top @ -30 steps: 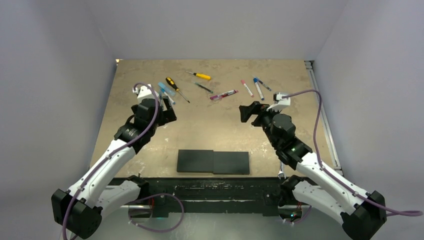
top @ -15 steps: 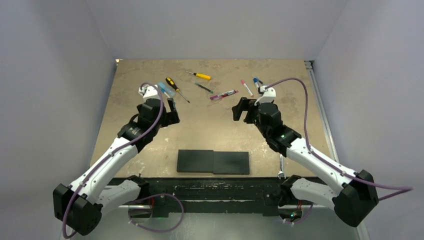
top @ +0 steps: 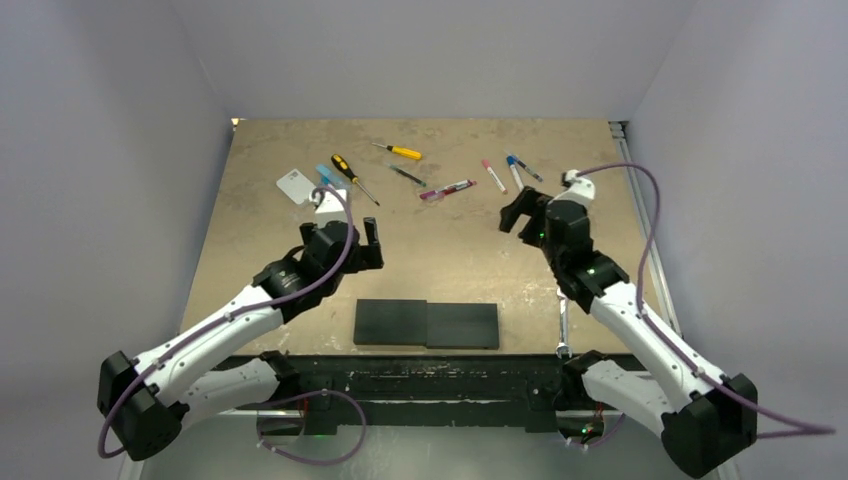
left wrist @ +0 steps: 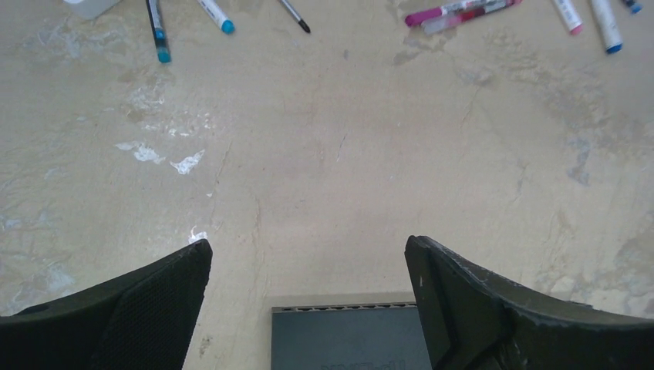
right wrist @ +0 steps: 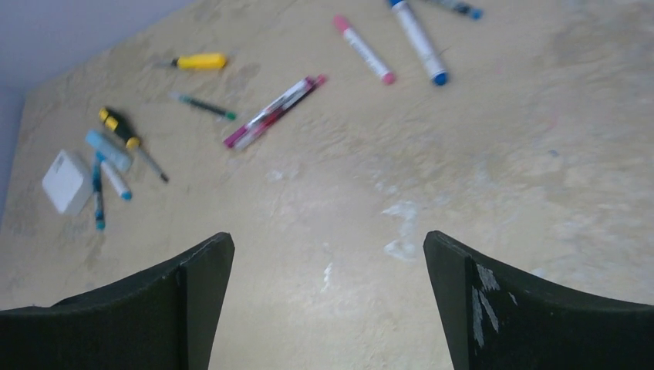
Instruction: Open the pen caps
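Walls close the table (top: 430, 265) on the left, far and right; a rail (top: 640, 230) runs along the right edge. A black slab (top: 427, 324) lies at the near edge, centre. The bare middle strip between slab and pens is my open room.

Clutter sits in the far band.
- Far left: white box (top: 295, 186), two light-blue pens (top: 328, 178) and the black-yellow screwdriver (top: 354, 178), close together.
- Far centre: yellow screwdriver (top: 398, 151), thin dark pen (top: 407, 176), magenta pair (top: 447, 189) lying side by side.
- Far right: pink pen (top: 493, 176) and blue pen (top: 516, 177), just beside each other.

The caps (top: 485, 163) appear seated on every pen, though they are too small to be sure.

The left arm reaches from the near-left base toward centre. The left gripper (top: 365, 243) hangs over bare table just beyond the slab's left end; the wrist view shows the slab's far edge between the fingers (left wrist: 139, 308). Jaws wide, nothing in them, well apart from the pens.

The right arm rises from the near-right base, forearm running along the rail side. The right gripper (top: 522, 212) is above the table, on the near side of the pink and blue pens, aimed far-left. Jaws wide, nothing held.
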`<move>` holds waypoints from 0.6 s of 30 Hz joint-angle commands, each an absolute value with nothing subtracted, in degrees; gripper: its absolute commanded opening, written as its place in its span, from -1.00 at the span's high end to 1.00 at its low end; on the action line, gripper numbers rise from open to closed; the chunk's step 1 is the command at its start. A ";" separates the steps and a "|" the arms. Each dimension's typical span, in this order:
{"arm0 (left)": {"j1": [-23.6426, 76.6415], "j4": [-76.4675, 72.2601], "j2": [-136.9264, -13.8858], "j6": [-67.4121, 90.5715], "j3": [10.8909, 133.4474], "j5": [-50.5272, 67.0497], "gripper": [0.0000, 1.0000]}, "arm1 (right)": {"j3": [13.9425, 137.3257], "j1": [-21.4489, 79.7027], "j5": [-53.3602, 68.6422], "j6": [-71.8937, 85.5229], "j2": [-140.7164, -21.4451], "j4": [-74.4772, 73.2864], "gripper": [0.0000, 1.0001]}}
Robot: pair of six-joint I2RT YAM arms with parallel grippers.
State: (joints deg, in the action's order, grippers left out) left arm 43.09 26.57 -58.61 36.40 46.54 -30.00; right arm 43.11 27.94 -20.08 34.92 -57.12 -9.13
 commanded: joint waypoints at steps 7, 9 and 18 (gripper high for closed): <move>42.83 22.58 -53.32 45.20 44.02 -33.15 -0.99 | 41.33 9.50 -17.90 38.65 -49.60 -17.30 -0.83; 42.89 23.29 -53.92 47.11 44.38 -31.94 -0.98 | 40.54 9.41 -21.80 39.22 -49.61 -17.94 -0.72; 42.83 20.66 -54.23 48.69 40.49 -25.39 -0.93 | 37.78 8.92 -21.17 40.02 -58.18 -12.95 -0.49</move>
